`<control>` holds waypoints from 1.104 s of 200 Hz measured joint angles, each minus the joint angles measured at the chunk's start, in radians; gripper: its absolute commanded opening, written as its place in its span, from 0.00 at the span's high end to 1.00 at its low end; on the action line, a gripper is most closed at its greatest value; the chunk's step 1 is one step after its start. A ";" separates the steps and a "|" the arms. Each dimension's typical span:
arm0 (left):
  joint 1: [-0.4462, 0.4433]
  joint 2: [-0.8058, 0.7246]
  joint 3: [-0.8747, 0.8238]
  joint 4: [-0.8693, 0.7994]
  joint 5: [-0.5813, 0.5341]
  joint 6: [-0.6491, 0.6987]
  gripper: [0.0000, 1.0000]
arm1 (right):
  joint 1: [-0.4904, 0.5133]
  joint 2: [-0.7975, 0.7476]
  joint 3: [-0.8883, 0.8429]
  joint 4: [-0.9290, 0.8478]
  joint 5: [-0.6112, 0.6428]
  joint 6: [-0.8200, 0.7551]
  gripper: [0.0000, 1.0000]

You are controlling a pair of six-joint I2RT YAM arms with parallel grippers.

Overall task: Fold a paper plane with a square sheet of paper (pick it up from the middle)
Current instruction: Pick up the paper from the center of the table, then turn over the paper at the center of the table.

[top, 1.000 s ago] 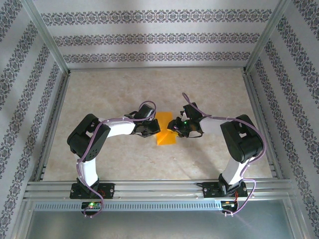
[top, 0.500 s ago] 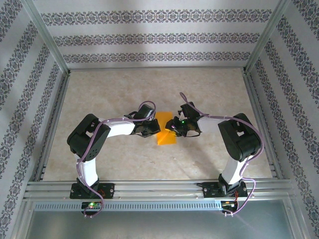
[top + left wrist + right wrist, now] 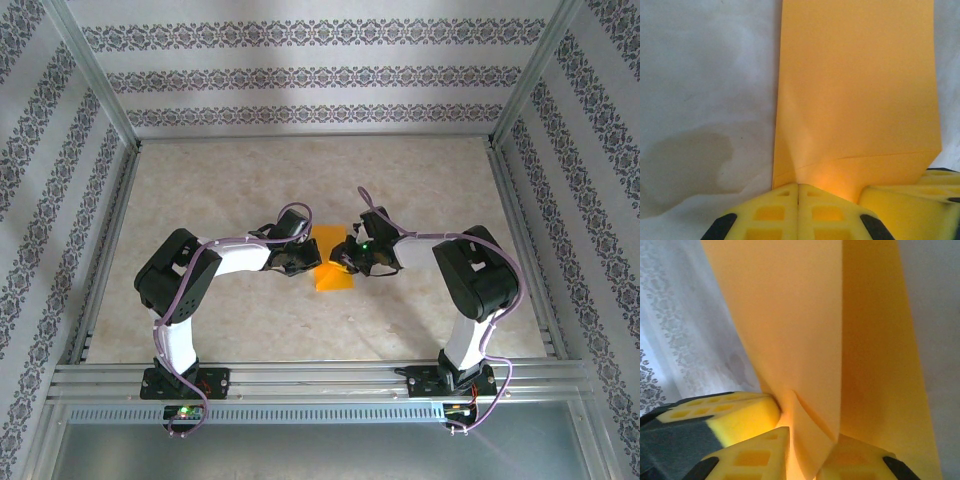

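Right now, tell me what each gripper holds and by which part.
Only one holds the orange paper sheet: left gripper pinches its left edge, right gripper is still closing around its right part.

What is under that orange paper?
The pale table shows beside the square sheet of paper and likely continues beneath it, but that part is covered by the sheet.

A fixed camera, high behind the arm bases [image 3: 185, 381], looks down on the whole desk [image 3: 220, 190], the orange square sheet of paper [image 3: 335, 277] small at its centre. Each wrist camera sits right against that sheet, looking along it from opposite sides. The sheet is what all three views share.
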 measured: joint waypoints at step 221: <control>0.215 -0.269 -0.282 0.711 0.421 -0.241 0.09 | -0.139 -0.136 0.080 0.327 -0.340 0.037 0.96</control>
